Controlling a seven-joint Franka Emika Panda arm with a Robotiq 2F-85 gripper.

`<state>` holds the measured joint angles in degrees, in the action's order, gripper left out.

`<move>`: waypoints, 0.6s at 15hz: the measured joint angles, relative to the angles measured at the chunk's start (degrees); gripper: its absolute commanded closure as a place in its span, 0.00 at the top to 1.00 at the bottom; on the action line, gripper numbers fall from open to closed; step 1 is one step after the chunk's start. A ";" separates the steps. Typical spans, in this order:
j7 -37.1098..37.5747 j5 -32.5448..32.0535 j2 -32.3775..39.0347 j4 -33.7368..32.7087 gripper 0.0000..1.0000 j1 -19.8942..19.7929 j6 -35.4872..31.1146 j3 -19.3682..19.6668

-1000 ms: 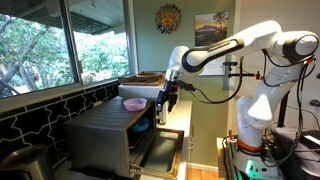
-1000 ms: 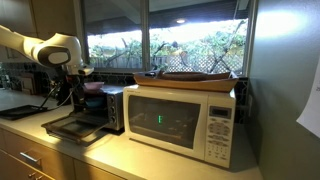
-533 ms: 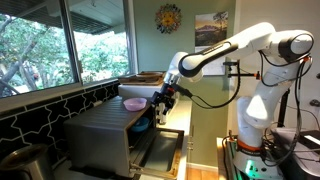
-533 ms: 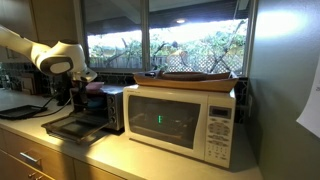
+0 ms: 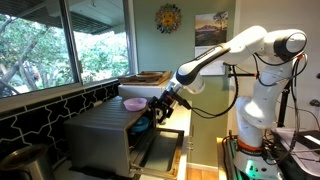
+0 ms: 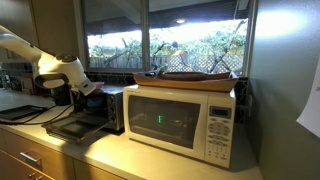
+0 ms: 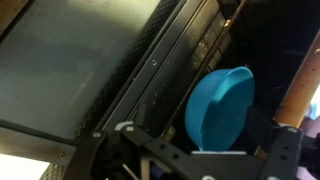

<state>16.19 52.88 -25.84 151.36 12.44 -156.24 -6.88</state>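
Note:
My gripper [image 5: 157, 113] is at the open front of a steel toaster oven [image 5: 100, 140]. It is open next to a blue bowl [image 7: 220, 105], which sits just inside the dark oven opening. In the wrist view the gripper [image 7: 195, 152] comes in from the bottom and the bowl stands just above it. In an exterior view the blue bowl [image 5: 143, 125] shows just inside the oven mouth. In the other one the gripper [image 6: 88, 92] is partly hidden by the arm and the bowl shows behind it in the oven.
The oven door [image 5: 160, 150] hangs open and flat, as does its view from the side [image 6: 75, 127]. A pink bowl [image 5: 133, 103] sits on the oven top. A white microwave [image 6: 185, 118] with a tray [image 6: 195, 77] on top stands beside it. Windows run along the wall.
The arm has come down and tilted, bringing the open gripper lower and closer into the oven opening.

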 measured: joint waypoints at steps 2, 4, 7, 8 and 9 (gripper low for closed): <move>-3.13 6.05 0.58 0.44 1.00 1.91 -2.19 0.54; -5.83 10.66 1.33 0.50 1.00 3.28 -3.60 0.94; -8.62 15.29 2.59 0.50 1.00 3.90 -5.15 0.99; -9.34 16.58 3.03 0.49 0.98 4.00 -5.52 0.99; -9.88 17.53 3.47 0.49 0.94 4.08 -5.63 0.99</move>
<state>6.31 70.40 -22.37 151.85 16.51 -161.87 -5.89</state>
